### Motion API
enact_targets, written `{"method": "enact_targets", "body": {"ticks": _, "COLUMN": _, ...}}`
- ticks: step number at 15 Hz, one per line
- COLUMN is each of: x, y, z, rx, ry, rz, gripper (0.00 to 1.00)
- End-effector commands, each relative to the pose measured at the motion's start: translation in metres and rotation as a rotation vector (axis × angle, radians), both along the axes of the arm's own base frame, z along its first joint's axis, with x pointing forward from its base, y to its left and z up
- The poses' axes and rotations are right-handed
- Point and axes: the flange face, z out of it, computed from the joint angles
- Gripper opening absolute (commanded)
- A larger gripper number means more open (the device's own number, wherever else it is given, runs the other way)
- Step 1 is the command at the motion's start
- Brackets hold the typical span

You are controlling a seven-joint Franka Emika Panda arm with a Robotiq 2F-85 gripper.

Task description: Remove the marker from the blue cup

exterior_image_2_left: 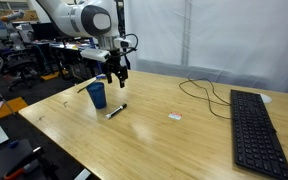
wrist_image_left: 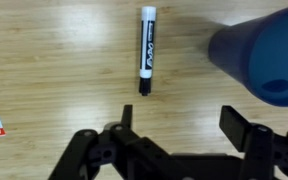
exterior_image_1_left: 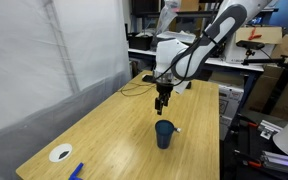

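The marker (wrist_image_left: 146, 50) lies on the wooden lab table (exterior_image_2_left: 184, 140) beside the blue cup (exterior_image_2_left: 97, 95), pincer (wrist_image_left: 178, 115) wide and empty above.

The pincer (exterior_image_2_left: 121, 81) hangs above the bench (exterior_image_2_left: 164, 140), jaws spread wide. In the wrist view the marker (wrist_image_left: 145, 52) lies flat with bare wood along both sides, though the blue cup (wrist_image_left: 264, 60) stands near, narrowing one flank. Keyboard (exterior_image_2_left: 252, 130) and cable (exterior_image_2_left: 199, 92) lie close together.
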Motion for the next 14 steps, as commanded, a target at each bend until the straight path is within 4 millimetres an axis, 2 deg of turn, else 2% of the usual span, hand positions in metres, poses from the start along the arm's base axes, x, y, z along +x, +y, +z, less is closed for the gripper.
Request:
{"method": "enact_targets", "body": {"ticks": 1, "x": -0.008, "y": 0.003, "z": 0.026, "rx": 0.013, "ry": -0.069, "rz": -0.023, "gripper": 1.00}}
{"method": "enact_targets", "body": {"ticks": 4, "x": -0.011, "y": 0.004, "z": 0.041, "rx": 0.015, "ry": -0.101, "rz": -0.023, "gripper": 1.00}}
{"method": "enact_targets", "body": {"ticks": 14, "x": -0.028, "y": 0.017, "z": 0.068, "rx": 0.024, "ry": -0.165, "rz": -0.002, "gripper": 1.00}}
